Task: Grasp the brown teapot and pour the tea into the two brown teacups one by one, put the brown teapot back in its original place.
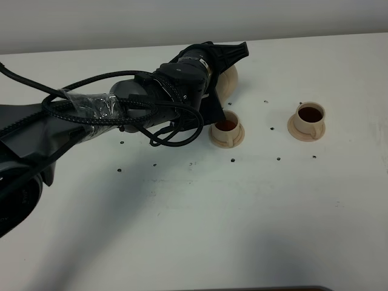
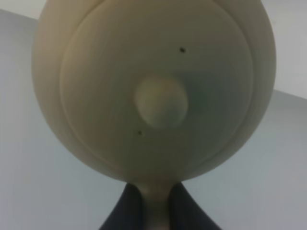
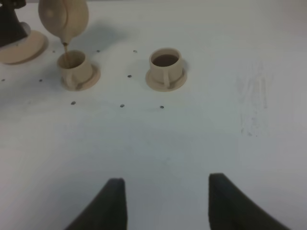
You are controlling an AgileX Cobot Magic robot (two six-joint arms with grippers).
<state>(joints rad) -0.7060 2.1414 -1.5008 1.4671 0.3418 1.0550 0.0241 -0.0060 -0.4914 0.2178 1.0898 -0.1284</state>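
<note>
Squeezing tight on the thin loop handle, the left end effector [image 2: 156,213] holds the pale tan, round-bellied pottery teapot [image 2: 153,86] up in the air, tipped over. A thin stream of tea falls from its spout into the nearer small tan cup [image 3: 72,64] on its little saucer. The other small tan cup [image 3: 165,62], well apart, is already full of dark tea. The teapot looks hard, smooth, easy to break and heavy with tea, so the handle is the best place to hold. The big round tan saucer [image 3: 21,48] lies near the nearer cup. The right end effector [image 3: 167,194] hangs open, holding nothing, over the plain white counter [image 1: 212,224] with small dark dots. A pale wall stands behind.
</note>
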